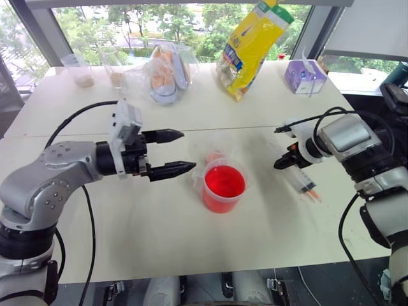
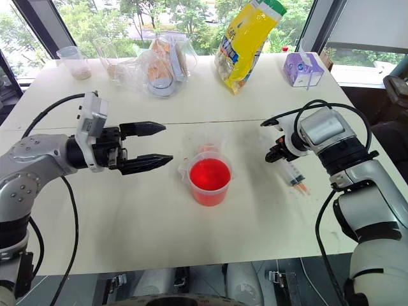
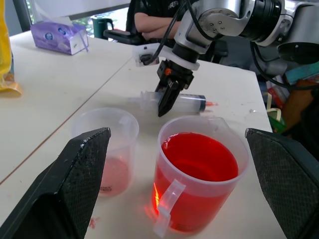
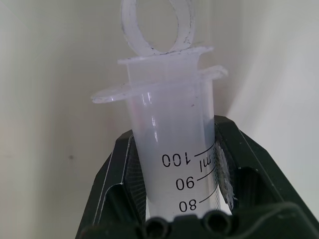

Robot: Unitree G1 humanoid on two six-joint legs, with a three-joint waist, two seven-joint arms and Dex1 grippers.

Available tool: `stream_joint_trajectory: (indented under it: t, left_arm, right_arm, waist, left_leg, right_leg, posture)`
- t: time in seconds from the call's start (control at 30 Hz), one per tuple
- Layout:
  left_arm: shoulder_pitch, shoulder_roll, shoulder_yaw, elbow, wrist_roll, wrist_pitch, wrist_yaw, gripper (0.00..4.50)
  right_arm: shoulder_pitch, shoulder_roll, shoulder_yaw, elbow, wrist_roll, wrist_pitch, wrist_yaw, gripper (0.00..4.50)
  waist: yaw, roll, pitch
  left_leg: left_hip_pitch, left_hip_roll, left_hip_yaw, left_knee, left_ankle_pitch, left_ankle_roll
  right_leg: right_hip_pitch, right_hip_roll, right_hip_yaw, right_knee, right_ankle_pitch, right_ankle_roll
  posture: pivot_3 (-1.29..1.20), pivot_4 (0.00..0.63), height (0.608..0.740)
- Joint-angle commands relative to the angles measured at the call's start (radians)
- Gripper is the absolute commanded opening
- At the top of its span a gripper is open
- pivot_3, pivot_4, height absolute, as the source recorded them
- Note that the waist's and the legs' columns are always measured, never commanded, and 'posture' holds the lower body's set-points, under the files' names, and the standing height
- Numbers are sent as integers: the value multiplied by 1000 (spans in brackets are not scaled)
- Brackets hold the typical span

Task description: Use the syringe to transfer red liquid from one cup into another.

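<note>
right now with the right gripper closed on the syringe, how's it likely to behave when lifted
The syringe looks rigid, so it should lift without flexing. Its smooth round barrel may slip or twist between the right gripper's fingers. The barrel looks empty, so it is probably light.

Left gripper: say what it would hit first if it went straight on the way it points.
Probably the beaker of red liquid: the open left gripper points at it and the small cup beside it. Depth is unclear, so it might pass above the rims.
</note>
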Motion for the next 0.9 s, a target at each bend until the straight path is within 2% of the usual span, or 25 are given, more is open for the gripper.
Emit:
stream_joint_trajectory:
  t: [0.03,0.13,0.2,0.27,0.33,0.47,0.57,0.63,0.73,0.9]
  left_arm:
    - [-53,0,4,25,0,-19,-20,4500]
    - [-95,-3,-6,68,1,-20,-47,4500]
    - [-125,-5,-18,99,6,-23,-72,4500]
    - [-166,-12,-39,133,17,-27,-97,4500]
    - [-214,-27,-59,170,26,-30,-121,4500]
    - [-291,-48,-95,227,48,-33,-171,4500]
    - [-322,-46,-111,256,67,-39,-205,4500]
    - [-344,-45,-114,272,72,-34,-219,4500]
    - [-364,-41,-112,287,75,-23,-239,4500]
    - [-389,-34,-115,291,76,0,-254,4500]
  right_arm:
    - [-13,-50,-156,-156,49,63,0,1468]
    - [23,-63,-364,-356,142,46,13,1468]
    - [40,-18,-539,-469,218,56,-3,1468]
    - [51,46,-701,-578,286,50,-34,1468]
    - [77,120,-819,-695,348,-49,-56,1468]
    - [111,314,-969,-848,503,-130,-161,1468]
    - [189,394,-988,-942,643,-151,-171,1468]
    - [274,421,-951,-993,677,-191,-172,1468]
    - [380,448,-874,-1019,660,-291,-169,1468]
    - [543,474,-735,-974,545,-509,-120,1468]
  waist:
    - [2,1,1]
    - [3,2,1]
    - [3,2,1]
    - [3,1,1]
    - [3,1,1]
    - [0,1,1]
    - [0,1,1]
    - [2,1,1]
    - [1,2,1]
    - [-1,1,1]
  left_leg:
    - [0,0,0,0,0,0]
    - [-1,0,0,0,0,0]
    - [-1,0,0,0,0,0]
    - [-1,0,-1,-1,0,0]
    - [0,0,-1,0,0,0]
    - [0,0,-1,0,0,0]
    - [0,0,-1,0,0,-1]
    - [0,1,-1,-1,0,-1]
    - [0,0,-1,0,0,-1]
    - [1,0,-1,0,0,-1]
  right_leg:
    - [0,0,0,0,0,0]
    - [-1,0,0,0,0,0]
    - [-1,0,-1,0,0,0]
    - [0,0,-1,0,0,0]
    - [0,0,-1,0,0,1]
    - [1,0,-1,0,0,1]
    - [1,0,-1,1,0,1]
    - [1,0,-1,1,0,1]
    - [1,0,-1,1,0,1]
    - [1,0,-1,1,0,1]
  posture:
    - [0,150,740]
    - [0,150,740]
    - [0,150,740]
    - [0,150,740]
    - [0,150,740]
    - [0,150,740]
    - [0,150,740]
    - [0,150,740]
    - [0,150,740]
    - [0,150,740]
